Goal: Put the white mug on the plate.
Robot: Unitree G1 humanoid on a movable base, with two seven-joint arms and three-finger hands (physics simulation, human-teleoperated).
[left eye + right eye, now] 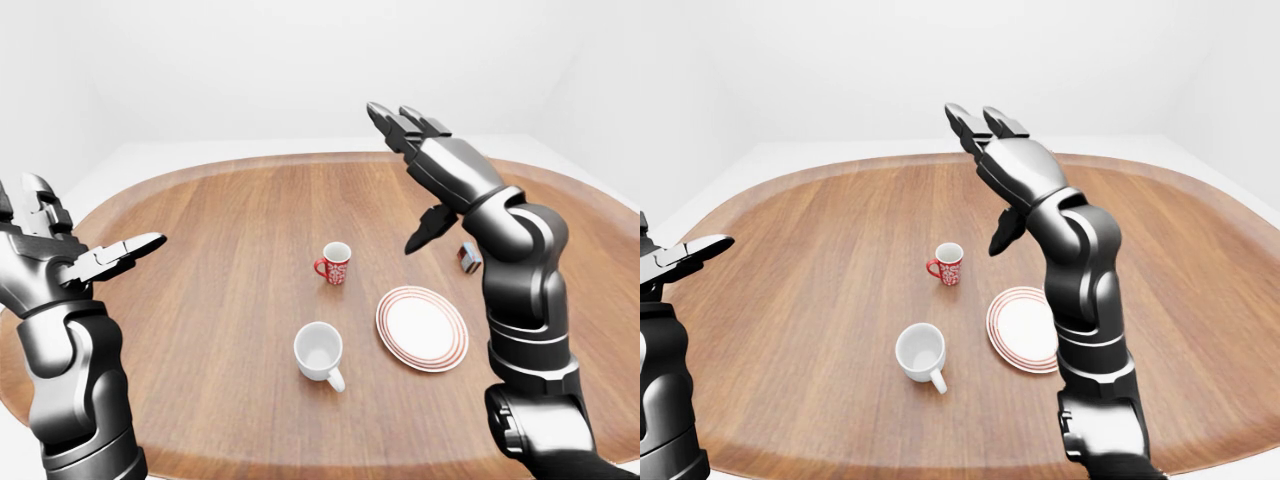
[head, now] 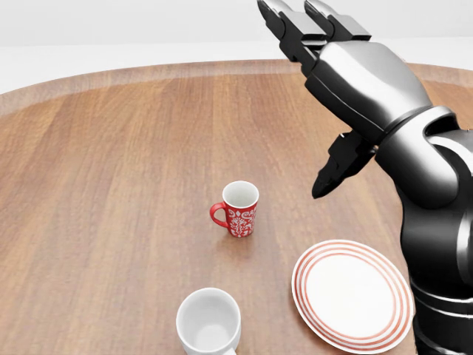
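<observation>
Left hand: the left hand [image 1: 85, 255] stands at the left edge of the left-eye view, raised over the table's left rim, fingers spread, nothing in it.
White mug: the white mug [image 1: 319, 351] sits lower centre of the left-eye view, upright on the wood, mouth up, its handle pointing toward the bottom right of the frame. It is just left of the plate, apart from it.
Mug handling: by my judgement it is rigid glazed ceramic, light when empty, smooth enough to slip and liable to chip if dropped. The body, gripped across the rim or round the wall, looks a surer hold than the small handle.
Red mug: a red patterned mug [image 1: 334, 263] stands upright at centre frame, above the white one and well apart from it.
Plate: the plate [image 1: 422, 327], white with red rings, lies flat, right of centre, bare.
Small object: a small grey object [image 1: 469, 256] lies above the plate, by the right forearm; too small to identify.
Right hand: the right hand [image 1: 420, 170] is held high in the upper right, fingers extended and apart, holding nothing.
Table: one oval wooden table [image 1: 200, 260].
Count: two mugs, one plate, one small object, two hands.
</observation>
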